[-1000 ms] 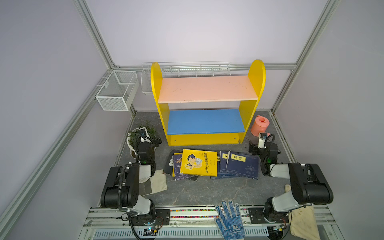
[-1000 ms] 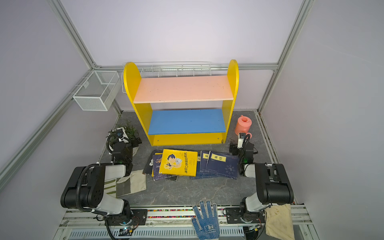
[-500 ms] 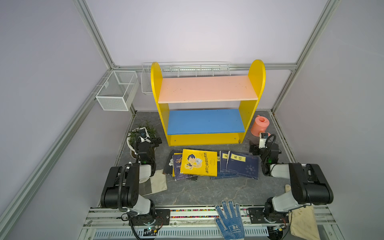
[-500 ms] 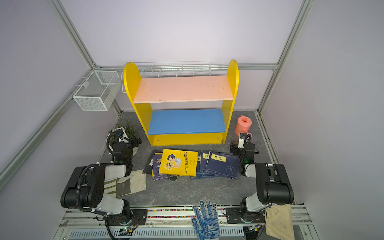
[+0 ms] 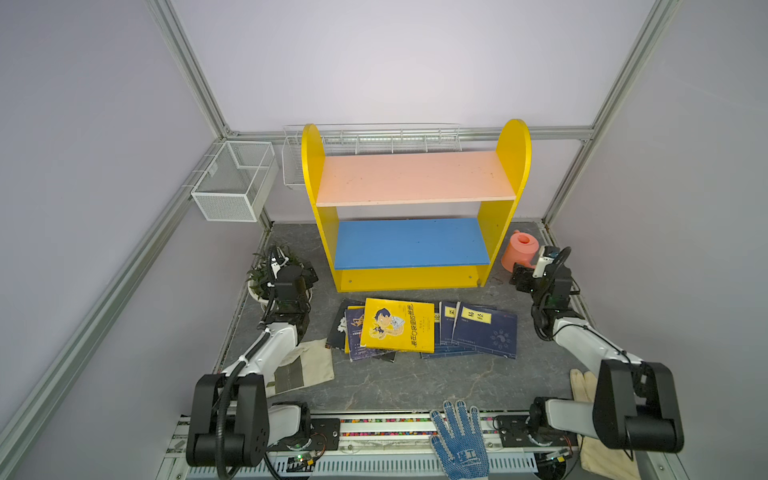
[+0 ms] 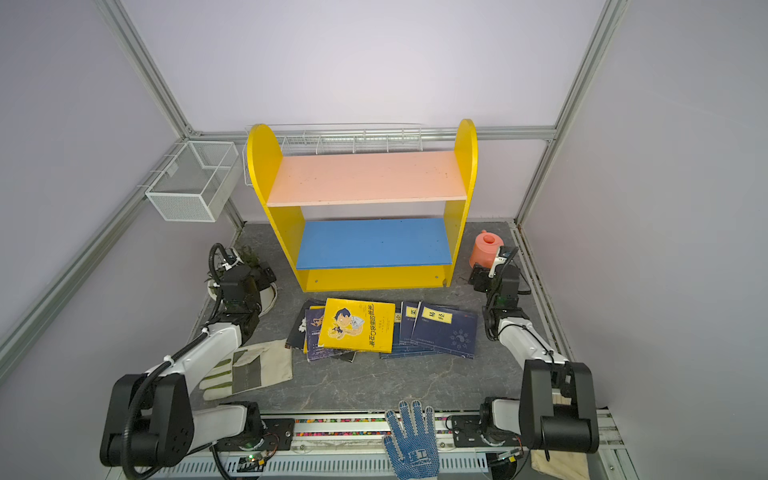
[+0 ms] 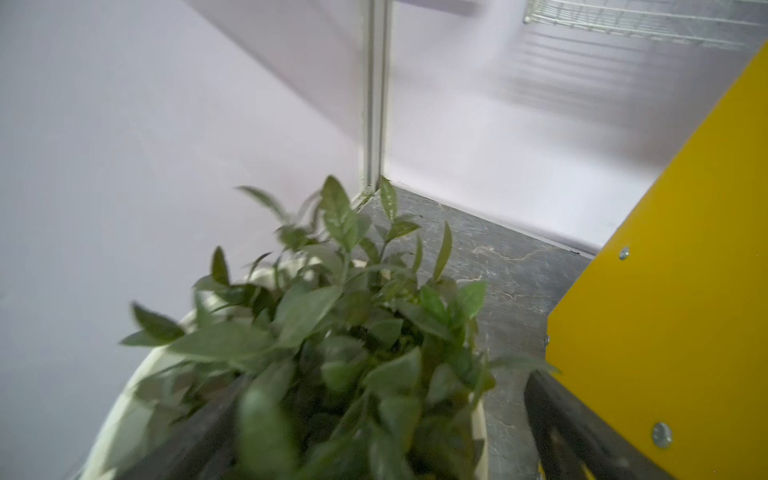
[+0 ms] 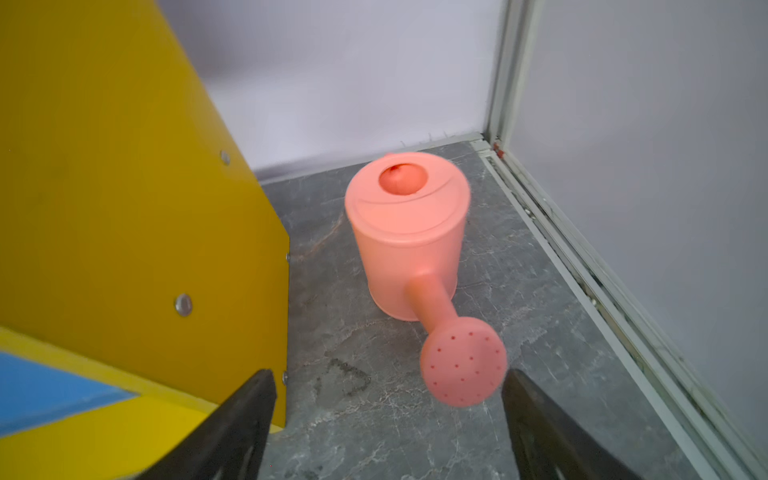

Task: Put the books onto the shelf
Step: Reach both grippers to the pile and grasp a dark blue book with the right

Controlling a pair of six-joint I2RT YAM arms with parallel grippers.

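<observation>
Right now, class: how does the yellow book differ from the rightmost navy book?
The yellow book shows a cartoon boy; the navy book carries a small yellow title label. In both top views the yellow book lies further left, the navy book rightmost. Both lie flat in front of the shelf.

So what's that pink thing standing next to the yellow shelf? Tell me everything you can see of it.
It is a watering can, salmon pink and plastic-looking. It has a round drum body, a flat top with a round filling hole, and a short spout ending in a disc-shaped rose dotted with small holes. It stands upright on the grey marbled table near the back corner, beside the shelf but apart from it. The spout points toward the right gripper, whose open fingers appear not to touch it.
</observation>
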